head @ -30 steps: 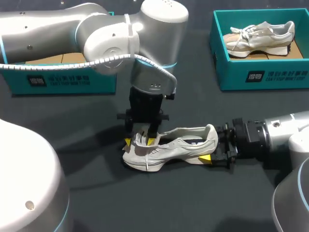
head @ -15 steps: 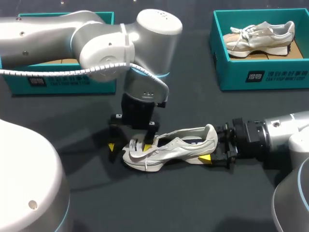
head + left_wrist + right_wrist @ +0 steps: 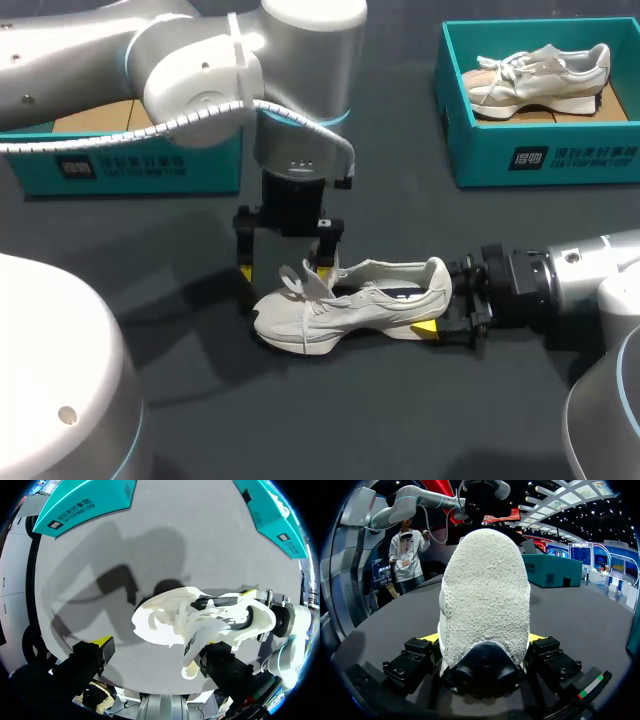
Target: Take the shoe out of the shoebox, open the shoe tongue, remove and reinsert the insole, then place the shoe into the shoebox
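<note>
The dark worktop (image 3: 400, 420) fills the head view. A teal shoebox (image 3: 545, 155) sits at the upper right with a second shoe (image 3: 540, 72) inside, and another teal box (image 3: 130, 165) at the upper left is partly hidden by your left arm (image 3: 200, 70). The shoe (image 3: 360, 305) stands on its sole in the middle of the frame, toe to the left and heel to the right. Your right arm (image 3: 570, 285) enters from the right edge, and the right jaws are clenched on the heel. The left jaws hang above the laces, released and spread wide.

From the left wrist, you see the shoe (image 3: 200, 617) lying between the spread fingers. Its tongue (image 3: 192, 647) is lifted up just beside one finger (image 3: 222, 662); you cannot tell whether they touch. The other fingertip (image 3: 102, 644) stays well apart from the shoe.

From the right wrist, the fuzzy heel (image 3: 485, 600) fills the middle, grasped between the two fingers (image 3: 415, 657), one pressing on each side.
</note>
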Robot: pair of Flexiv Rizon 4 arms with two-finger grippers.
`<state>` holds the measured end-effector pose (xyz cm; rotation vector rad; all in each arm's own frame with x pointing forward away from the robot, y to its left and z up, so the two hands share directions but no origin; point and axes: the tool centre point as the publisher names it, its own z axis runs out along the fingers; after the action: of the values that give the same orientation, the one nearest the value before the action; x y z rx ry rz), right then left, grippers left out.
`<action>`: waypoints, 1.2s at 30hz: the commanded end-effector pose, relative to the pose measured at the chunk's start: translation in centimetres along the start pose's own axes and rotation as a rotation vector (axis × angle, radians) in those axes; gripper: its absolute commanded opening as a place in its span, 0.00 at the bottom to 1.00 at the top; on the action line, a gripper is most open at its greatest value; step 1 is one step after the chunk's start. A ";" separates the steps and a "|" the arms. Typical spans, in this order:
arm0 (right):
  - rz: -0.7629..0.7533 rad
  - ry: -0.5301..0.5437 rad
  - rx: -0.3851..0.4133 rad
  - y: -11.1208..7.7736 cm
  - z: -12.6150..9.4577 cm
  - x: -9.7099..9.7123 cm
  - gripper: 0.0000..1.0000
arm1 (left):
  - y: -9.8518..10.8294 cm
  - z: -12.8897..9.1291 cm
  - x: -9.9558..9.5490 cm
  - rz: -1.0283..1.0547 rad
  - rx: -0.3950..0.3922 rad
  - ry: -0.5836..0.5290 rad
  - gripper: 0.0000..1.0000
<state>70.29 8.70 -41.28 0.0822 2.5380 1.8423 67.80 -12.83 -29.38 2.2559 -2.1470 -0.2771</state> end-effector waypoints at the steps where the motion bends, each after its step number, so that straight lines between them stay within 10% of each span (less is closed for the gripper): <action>1: 0.001 -0.001 0.004 -0.2 0.0 -0.1 0.00 | 0.7 -5.4 -0.7 0.104 0.077 0.121 0.95; 8: 0.001 -0.001 0.004 -0.2 0.0 -0.1 0.00 | -0.6 -9.6 3.5 0.370 0.140 0.181 0.88; 10: 0.001 -0.001 0.004 -0.2 0.0 -0.1 0.00 | -0.9 -10.3 4.6 0.518 0.138 0.220 0.63; 12: 0.001 -0.001 0.004 -0.2 0.0 -0.1 0.00 | -1.1 -10.8 5.5 0.728 0.135 0.267 0.00; 15: 0.001 -0.001 0.004 -0.2 0.0 -0.1 0.00 | -2.0 -11.8 6.6 1.120 0.074 0.297 0.00; 27: 0.001 -0.001 0.004 -0.2 0.0 -0.1 0.00 | -2.7 -12.2 7.6 1.124 0.038 0.309 0.00; 36: 0.001 -0.001 0.004 -0.2 0.0 -0.1 0.00 | -2.2 -9.4 8.9 1.493 0.170 0.372 0.00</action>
<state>70.29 8.69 -41.28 0.0823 2.5379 1.8424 71.71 -22.58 -20.14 0.6863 -2.8080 0.1795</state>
